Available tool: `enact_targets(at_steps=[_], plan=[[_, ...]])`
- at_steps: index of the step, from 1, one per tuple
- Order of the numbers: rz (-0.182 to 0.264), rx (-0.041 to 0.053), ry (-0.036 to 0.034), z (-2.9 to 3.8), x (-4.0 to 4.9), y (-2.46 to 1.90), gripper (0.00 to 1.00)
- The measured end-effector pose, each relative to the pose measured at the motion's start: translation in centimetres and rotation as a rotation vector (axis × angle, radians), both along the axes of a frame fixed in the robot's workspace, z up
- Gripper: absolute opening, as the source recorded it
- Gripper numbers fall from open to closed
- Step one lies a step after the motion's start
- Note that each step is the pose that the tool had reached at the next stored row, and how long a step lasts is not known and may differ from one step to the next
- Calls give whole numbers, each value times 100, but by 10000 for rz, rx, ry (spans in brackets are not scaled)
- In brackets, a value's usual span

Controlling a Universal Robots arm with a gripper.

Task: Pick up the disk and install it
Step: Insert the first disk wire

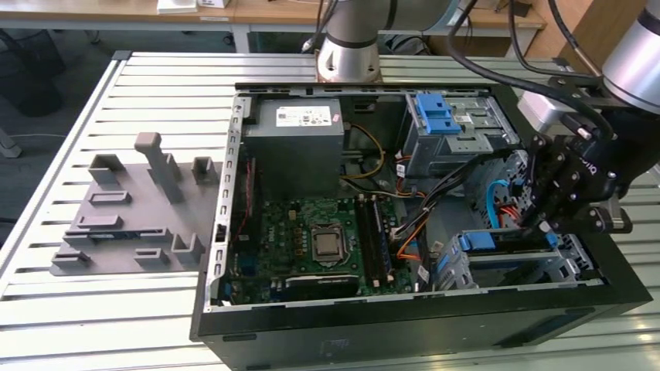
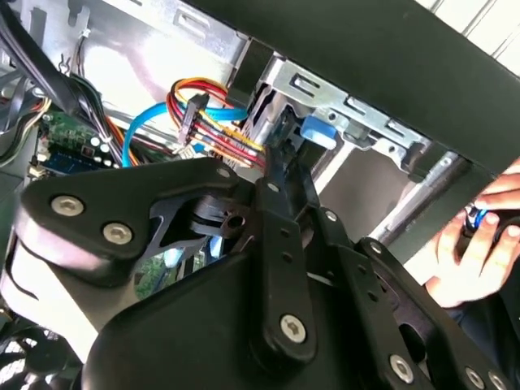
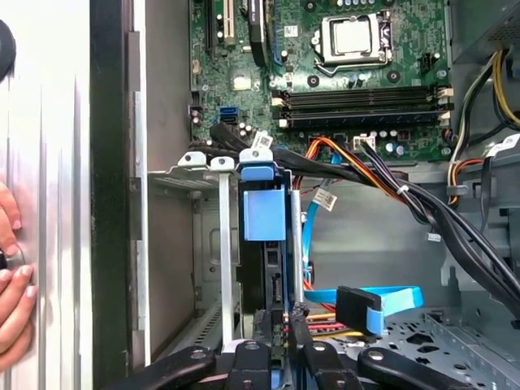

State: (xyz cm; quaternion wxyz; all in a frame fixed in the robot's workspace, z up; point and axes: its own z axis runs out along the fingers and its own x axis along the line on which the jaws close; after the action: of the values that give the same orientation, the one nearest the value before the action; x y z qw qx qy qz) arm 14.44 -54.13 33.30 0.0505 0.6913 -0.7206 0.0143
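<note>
- An open desktop computer case (image 1: 413, 321) lies on its side on a slatted metal counter (image 1: 124, 309), with its insides facing up.
- In the exterior view, the robot arm's black end effector (image 1: 562, 202) reaches down into the case at the exterior view's right, above a silver drive bay (image 1: 515, 267) near the case's front corner.
- The disk (image 3: 264, 244) stands on edge in that bay in the first wrist view, slotted between thin silver metal rails, its blue plastic frame and tab facing the camera.
- In the exterior view the disk's blue frame (image 1: 502, 240) shows at the top of the bay, just below the end effector.
- The end effector's fingertips (image 3: 280, 337) sit by the disk's near end in the first wrist view, only slightly apart and opening, so it is not clenched on the disk.
- A light blue ribbon cable (image 3: 370, 302) and red and orange wires (image 3: 341, 154) run just beside the bay.
- The green motherboard (image 1: 309, 243) with its square processor socket fills the middle of the case.
- A grey power supply box (image 1: 299, 147) sits at the far end, next to a second silver cage with a blue latch (image 1: 438, 116).
- A grey plastic fixture (image 1: 134, 212) with upright blocks rests on the counter at the exterior view's left, well apart from the case.
- A person's hand (image 2: 475, 244) rests outside the case wall in the second wrist view.
</note>
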Motion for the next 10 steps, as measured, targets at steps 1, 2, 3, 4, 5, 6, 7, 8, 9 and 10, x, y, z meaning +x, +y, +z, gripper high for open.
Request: enact_targets(at_steps=[1, 2, 3, 4, 5, 6, 7, 8, 9, 10], plan=[[0, 3, 0, 26, 0, 1, 24], [0, 3, 0, 54, 0, 3, 24], [1, 1, 0, 78, 0, 4, 24], [1, 1, 0, 88, 0, 5, 24], [1, 4, 0, 87, 1, 5, 24], [1, 6, 0, 87, 0, 5, 22], [1, 4, 0, 88, 1, 5, 22], [1, 1, 0, 91, 0, 5, 15], [1, 2, 0, 91, 0, 5, 11], [1, 2, 0, 91, 0, 5, 11]])
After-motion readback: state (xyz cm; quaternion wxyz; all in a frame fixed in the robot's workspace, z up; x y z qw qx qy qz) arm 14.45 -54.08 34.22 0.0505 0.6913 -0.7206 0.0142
